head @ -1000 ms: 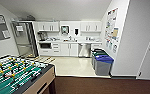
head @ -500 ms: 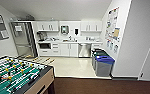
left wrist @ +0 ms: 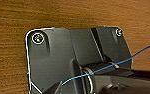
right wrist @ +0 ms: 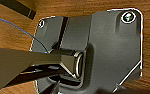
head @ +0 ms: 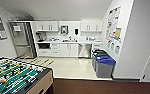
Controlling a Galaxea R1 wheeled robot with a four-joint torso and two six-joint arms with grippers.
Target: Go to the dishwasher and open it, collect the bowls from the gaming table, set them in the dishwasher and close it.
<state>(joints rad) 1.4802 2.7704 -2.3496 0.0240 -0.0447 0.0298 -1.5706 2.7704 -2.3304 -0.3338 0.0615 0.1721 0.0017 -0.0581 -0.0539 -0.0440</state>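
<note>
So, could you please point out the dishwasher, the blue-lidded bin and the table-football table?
dishwasher (head: 84, 50), head view, steel front.
blue-lidded bin (head: 104, 60), head view, lid.
table-football table (head: 18, 76), head view, green field.

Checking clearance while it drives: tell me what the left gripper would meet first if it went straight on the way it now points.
Most likely the robot's own dark base plate: the left wrist view looks at that surface. How far off it is cannot be judged.
</note>
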